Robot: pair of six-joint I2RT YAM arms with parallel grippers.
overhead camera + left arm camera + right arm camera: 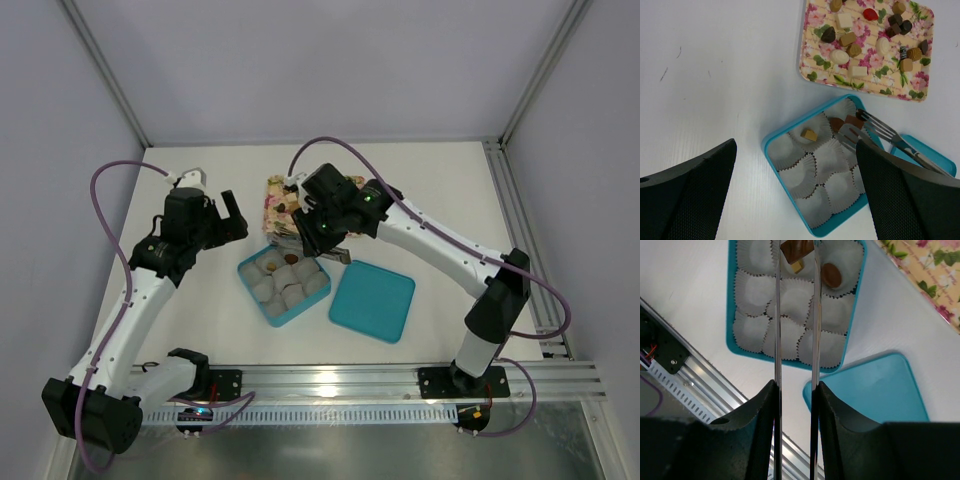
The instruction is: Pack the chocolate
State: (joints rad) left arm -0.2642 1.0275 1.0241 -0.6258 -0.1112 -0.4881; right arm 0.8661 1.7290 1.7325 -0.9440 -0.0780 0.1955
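Several chocolates (847,39) lie on the floral tray (812,75). The teal box (771,142) holds white paper cups; one has a tan chocolate (810,134), another a round brown one (831,275). My right gripper (796,390) is shut on metal tongs (777,330), whose tips pinch a brown chocolate (796,249) over the box's far cups; the piece also shows in the left wrist view (854,121). My left gripper (797,200) is open and empty, hovering just beyond the box's far-left corner. In the top view the right gripper (325,232) is at the box's (245,268) far edge.
The teal lid (372,300) lies flat to the right of the box, also in the right wrist view (875,390). The floral tray (275,200) sits just behind the box. An aluminium rail (400,378) runs along the table's near edge.
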